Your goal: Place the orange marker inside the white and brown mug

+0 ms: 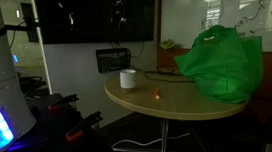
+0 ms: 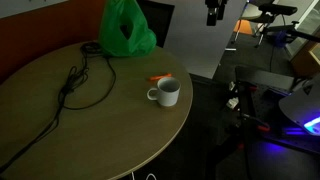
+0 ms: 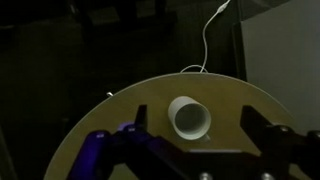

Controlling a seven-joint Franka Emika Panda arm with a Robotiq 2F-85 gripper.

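The white mug (image 1: pixel 128 79) stands upright on the round wooden table (image 1: pixel 178 110), near its edge. It shows in both exterior views (image 2: pixel 166 94), dark inside, with its handle to the side. The orange marker (image 1: pixel 158 92) lies flat on the table just beside the mug (image 2: pixel 158 77), apart from it. My gripper (image 2: pixel 213 12) hangs high above the table, open and empty. In the wrist view the mug (image 3: pixel 190 118) sits far below, between my two spread fingers (image 3: pixel 200 128). The marker does not show in the wrist view.
A large green bag (image 1: pixel 221 62) stands at the table's far side (image 2: pixel 126 30). A black cable (image 2: pixel 78 85) snakes across the tabletop. A dark box (image 1: pixel 112 60) sits behind the table. Robot hardware with blue lights (image 2: pixel 300 120) stands off the table's edge.
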